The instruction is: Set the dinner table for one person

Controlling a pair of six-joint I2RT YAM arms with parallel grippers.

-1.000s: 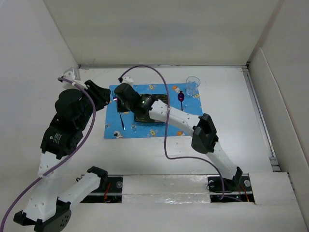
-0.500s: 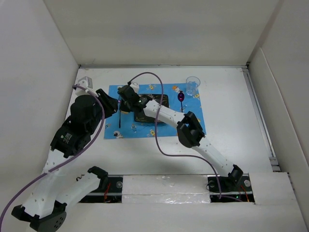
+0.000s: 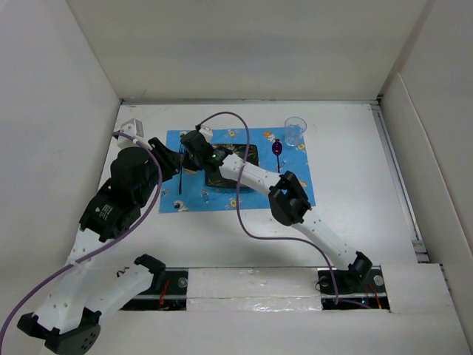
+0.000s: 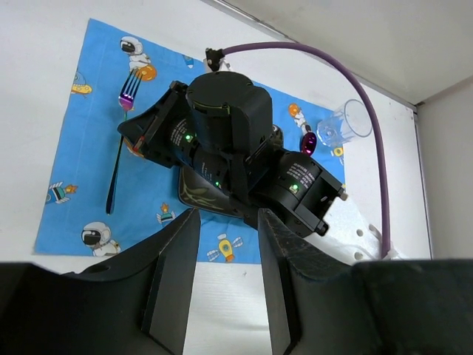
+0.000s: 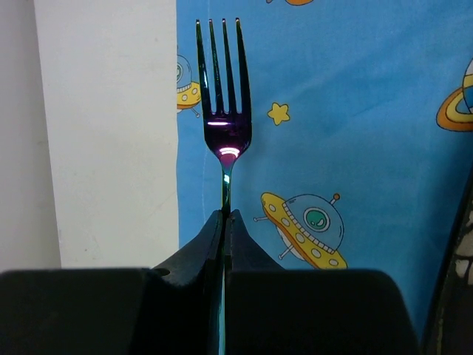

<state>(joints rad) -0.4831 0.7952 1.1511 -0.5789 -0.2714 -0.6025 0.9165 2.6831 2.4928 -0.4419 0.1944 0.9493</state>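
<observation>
The white dinner table (image 3: pixel 355 192) carries a blue space-print placemat (image 3: pixel 292 177). On the mat lie a dark plate (image 3: pixel 240 157) and a purple spoon (image 3: pixel 277 149). A clear cup (image 3: pixel 295 131) stands at the mat's far right corner. My right gripper (image 5: pixel 226 216) is shut on the handle of an iridescent fork (image 5: pixel 224 111). The fork's tines point toward the far side over the mat's left edge. In the top view the fork (image 3: pixel 179 168) sits at the mat's left side. My left gripper (image 4: pixel 225 281) is open and empty, just left of the right gripper (image 3: pixel 186 154).
White walls (image 3: pixel 74 89) close in the table on the left, back and right. The right arm (image 3: pixel 295 200) stretches diagonally across the mat. A purple cable (image 3: pixel 247 214) loops over the arm. The left arm (image 3: pixel 118 200) stands over the table's left side.
My left arm has swung in toward the mat's left edge. My right arm has lowered toward the mat, and the fork has shifted slightly toward the far left.
</observation>
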